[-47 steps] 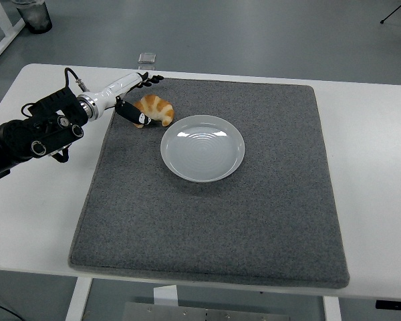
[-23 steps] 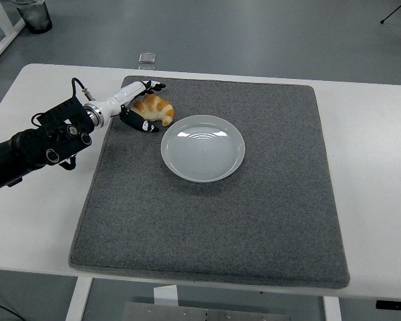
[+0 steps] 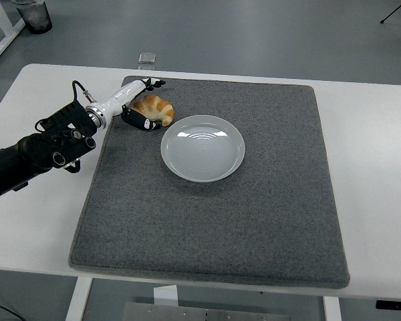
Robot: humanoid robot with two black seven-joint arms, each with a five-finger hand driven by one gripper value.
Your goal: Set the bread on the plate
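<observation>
Grey mat (image 3: 207, 200) on white table (image 3: 367, 134), left hand (image 3: 138, 104) spread beside bread (image 3: 156, 109), empty plate (image 3: 202, 148) just right.

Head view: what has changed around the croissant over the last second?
The left hand moved down slightly and stayed spread; its fingers still sit at the croissant's left end. A firm grasp cannot be confirmed. The croissant, plate and mat stayed put.
</observation>
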